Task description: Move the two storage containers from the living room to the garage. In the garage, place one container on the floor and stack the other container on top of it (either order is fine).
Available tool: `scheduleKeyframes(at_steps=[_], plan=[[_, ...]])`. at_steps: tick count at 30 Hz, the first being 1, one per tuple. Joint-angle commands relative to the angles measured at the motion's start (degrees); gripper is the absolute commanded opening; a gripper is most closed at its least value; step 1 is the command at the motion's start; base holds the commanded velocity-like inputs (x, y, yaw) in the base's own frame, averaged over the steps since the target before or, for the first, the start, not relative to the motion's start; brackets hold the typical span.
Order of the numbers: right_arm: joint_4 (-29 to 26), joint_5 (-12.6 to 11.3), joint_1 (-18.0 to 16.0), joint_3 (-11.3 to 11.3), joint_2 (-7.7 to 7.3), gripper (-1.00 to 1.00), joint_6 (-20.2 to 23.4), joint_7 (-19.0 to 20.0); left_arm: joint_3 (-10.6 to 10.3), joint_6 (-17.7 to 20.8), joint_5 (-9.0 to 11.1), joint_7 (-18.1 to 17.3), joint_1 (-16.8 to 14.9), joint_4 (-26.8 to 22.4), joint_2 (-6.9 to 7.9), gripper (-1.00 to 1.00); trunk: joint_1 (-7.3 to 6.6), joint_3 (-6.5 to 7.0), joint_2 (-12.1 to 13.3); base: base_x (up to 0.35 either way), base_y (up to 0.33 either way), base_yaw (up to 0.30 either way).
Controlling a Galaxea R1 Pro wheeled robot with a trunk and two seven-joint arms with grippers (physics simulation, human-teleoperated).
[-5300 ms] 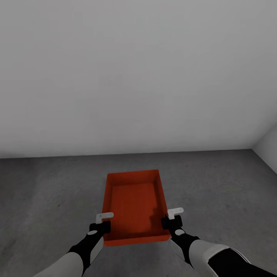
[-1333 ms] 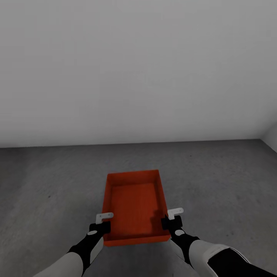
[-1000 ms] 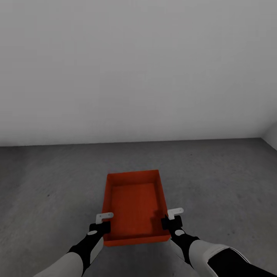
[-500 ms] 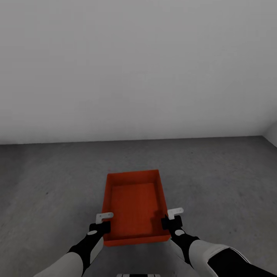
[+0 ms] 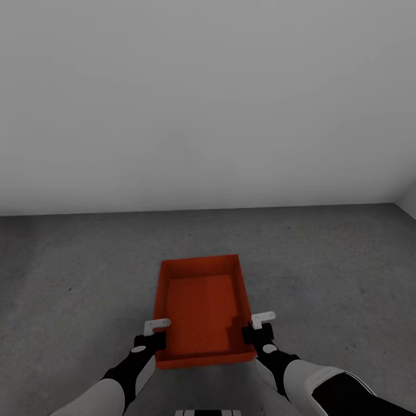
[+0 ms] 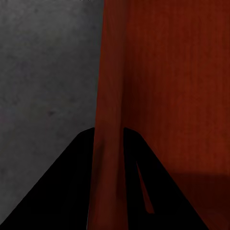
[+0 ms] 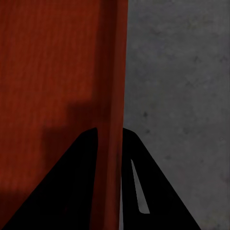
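One red-orange storage container (image 5: 202, 309) is held in front of me above the dark grey concrete floor (image 5: 323, 271) of the garage. My left gripper (image 5: 155, 338) is shut on the container's left wall (image 6: 109, 120), one finger inside and one outside. On the opposite side my right gripper (image 5: 254, 334) is shut on the right wall (image 7: 115, 96) the same way. The container is open-topped, empty and level.
A plain white wall (image 5: 208, 104) stands ahead, meeting the floor a short way past the container. A second white wall (image 5: 407, 205) starts at the far right corner. Bare concrete lies on both sides of the container.
The view has shifted slightly: the wall's base has risen a little in the picture and the floor specks have drifted. Container and both grippers keep their place in view.
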Motion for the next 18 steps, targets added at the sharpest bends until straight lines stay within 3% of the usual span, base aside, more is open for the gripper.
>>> scheduleKeyframes(at_steps=[1, 18], plan=[[-3.5, -3.4, -0.1, -3.3, 0.05, -1.00, -1.0, -0.2, 0.7, -0.2, -0.2, 1.9, 0.0, 0.2, 0.76, -1.00, -0.01, -0.04, 0.0, 0.000, 0.000, 0.000], [-3.5, -3.4, -0.2, -3.3, 0.04, -1.00, -0.9, -0.2, 0.7, -0.2, -0.2, 2.0, 0.0, 0.1, 0.76, -1.00, 3.50, -2.92, -6.4, 0.000, 0.000, 0.000]])
